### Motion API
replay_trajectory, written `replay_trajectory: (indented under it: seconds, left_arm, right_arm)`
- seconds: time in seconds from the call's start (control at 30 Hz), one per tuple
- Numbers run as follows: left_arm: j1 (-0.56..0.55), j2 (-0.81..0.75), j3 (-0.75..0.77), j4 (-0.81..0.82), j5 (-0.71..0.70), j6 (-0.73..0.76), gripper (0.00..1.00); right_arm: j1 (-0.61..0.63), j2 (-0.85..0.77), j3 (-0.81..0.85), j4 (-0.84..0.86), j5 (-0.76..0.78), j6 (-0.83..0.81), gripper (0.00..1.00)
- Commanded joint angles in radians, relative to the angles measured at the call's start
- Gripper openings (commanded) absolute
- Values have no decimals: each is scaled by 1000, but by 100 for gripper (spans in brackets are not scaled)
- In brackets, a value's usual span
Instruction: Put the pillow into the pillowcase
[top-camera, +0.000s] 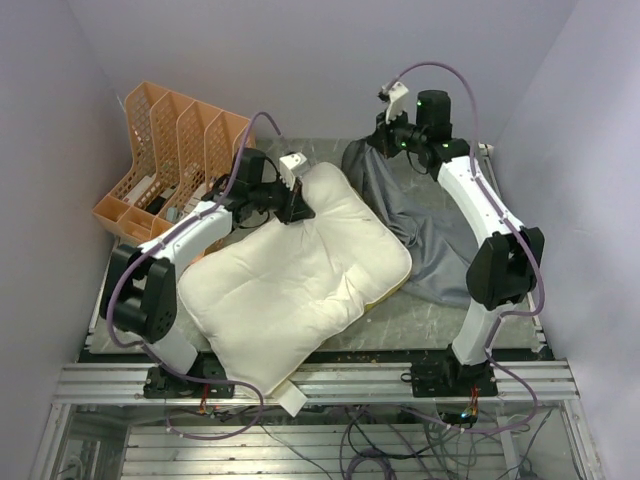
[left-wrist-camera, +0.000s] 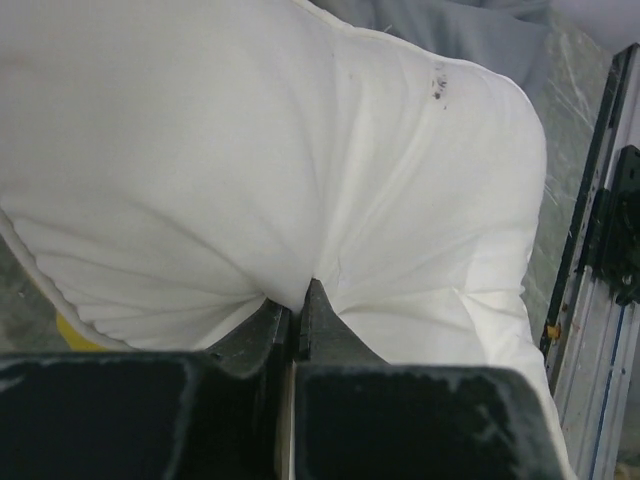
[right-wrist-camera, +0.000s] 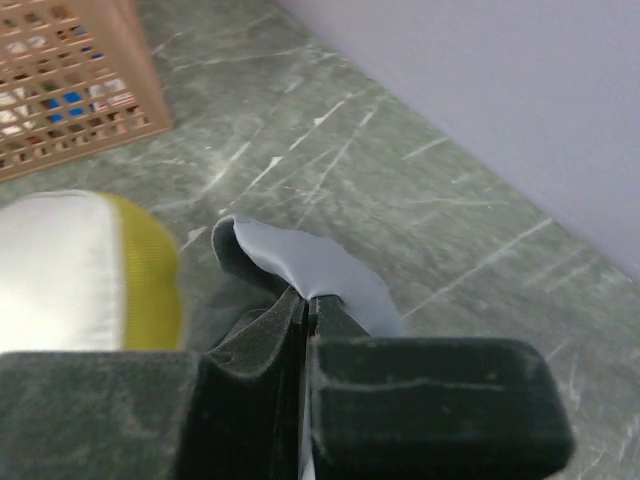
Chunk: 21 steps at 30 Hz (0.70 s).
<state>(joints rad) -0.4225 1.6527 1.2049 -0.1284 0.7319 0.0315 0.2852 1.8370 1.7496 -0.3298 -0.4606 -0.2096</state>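
The pillow (top-camera: 300, 270) is spread across the middle and left of the worktop (top-camera: 440, 320), with one corner hanging over the near edge and its far end raised towards the far edge. That far end is gripped by the left pincer (left-wrist-camera: 297, 310), which is pressed together on a fold of the cream cover. In the left wrist view the cloth is gathered into radiating creases at the tips, so the hold appears firm enough for the soft bulk to be steered rather than merely nudged. The pillowcase (top-camera: 420, 230) is heaped along the right side, running from the far edge towards the right edge. Its left margin meets the pillow's right flank, though whether it lies under the pillow cannot be told. A lip of the blue-grey cloth is pinched between the closed tips of the right pincer (right-wrist-camera: 305, 300) and held lifted off the stone surface near the far edge (presumably so that the mouth can be found and kept open). Pillow and case are thus each held at the ends facing one another, which is judged to be preparation for insertion. Nothing of the pillow is yet inside. An orange mesh file rack (top-camera: 170, 160) stands at the far left corner, apart from both.
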Motion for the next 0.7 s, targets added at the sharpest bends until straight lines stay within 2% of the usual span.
replay_trajectory:
  seconds: [0.0, 0.23, 0.37, 0.47, 0.6, 0.67]
  left_arm:
    - [-13, -74, 13, -44, 89, 116, 7]
    - [-88, 23, 160, -204, 61, 201, 7]
    - [-93, 111, 251, -289, 28, 243, 7]
    - [-67, 162, 309, -359, -15, 279, 7]
    - [2, 162, 290, -302, 7, 259, 7]
    - [20, 179, 318, -315, 27, 271, 7]
  right_arm:
    - [-18, 38, 43, 30, -84, 36, 0]
    - [30, -19, -3, 20, -183, -31, 0]
    - [56, -83, -39, -5, -187, -97, 0]
    - [55, -123, -52, -40, -160, -165, 0]
    - [49, -171, -74, -72, -163, -222, 0]
    - [51, -169, -61, -107, -215, -227, 0]
